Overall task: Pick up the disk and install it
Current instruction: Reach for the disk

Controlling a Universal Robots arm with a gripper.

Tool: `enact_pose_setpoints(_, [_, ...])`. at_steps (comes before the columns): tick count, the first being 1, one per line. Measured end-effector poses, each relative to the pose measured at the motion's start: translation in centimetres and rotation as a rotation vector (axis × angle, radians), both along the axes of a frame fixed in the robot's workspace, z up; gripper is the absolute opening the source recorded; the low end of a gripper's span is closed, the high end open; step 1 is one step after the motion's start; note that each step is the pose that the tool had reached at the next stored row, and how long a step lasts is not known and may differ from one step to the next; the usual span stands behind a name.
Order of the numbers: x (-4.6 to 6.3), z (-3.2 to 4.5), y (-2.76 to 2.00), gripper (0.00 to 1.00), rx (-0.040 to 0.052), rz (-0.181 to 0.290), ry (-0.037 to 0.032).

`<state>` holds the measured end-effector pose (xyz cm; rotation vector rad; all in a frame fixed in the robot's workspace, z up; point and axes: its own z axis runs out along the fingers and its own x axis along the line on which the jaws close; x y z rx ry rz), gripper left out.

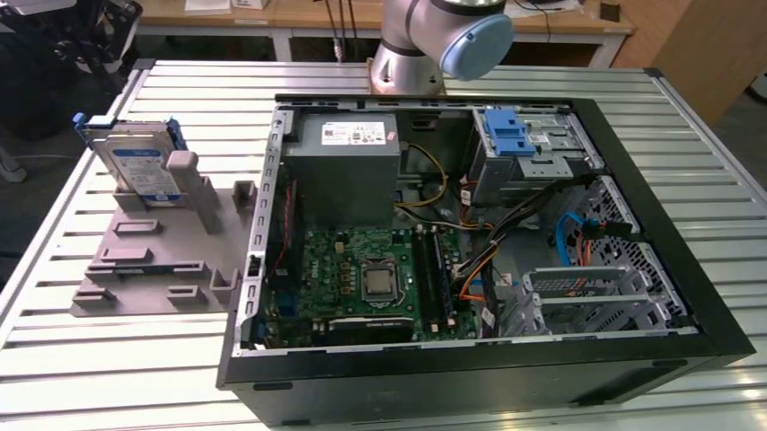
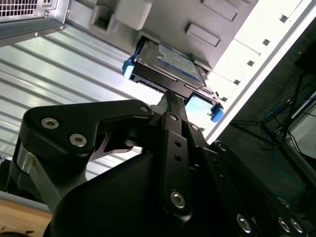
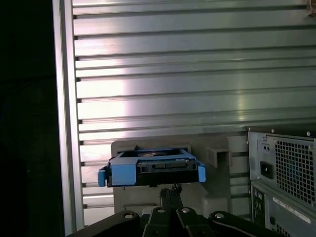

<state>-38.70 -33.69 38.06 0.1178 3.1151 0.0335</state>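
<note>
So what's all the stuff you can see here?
disk: one, silver-grey with blue rails, standing upright in the stand
stand: one, grey, on the table at the exterior view's left of the computer case
computer case: one, black, lying open on the table
power supply box: one, grey, inside the case
circuit board: one, green, inside the case
latch: one, bright blue, on the metal cage inside the case
table: one, silver slats, under everything
arm: one, silver with a light blue cap, at the case's far side
end effector: one, black, shut and empty, pointing at the disk in both wrist views
</note>
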Motion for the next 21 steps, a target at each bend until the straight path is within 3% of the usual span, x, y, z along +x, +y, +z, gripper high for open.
enact_pose_setpoints(21, [-2.9,-0.21,-0.17,0.11,0.0000,0.000,0.0001])
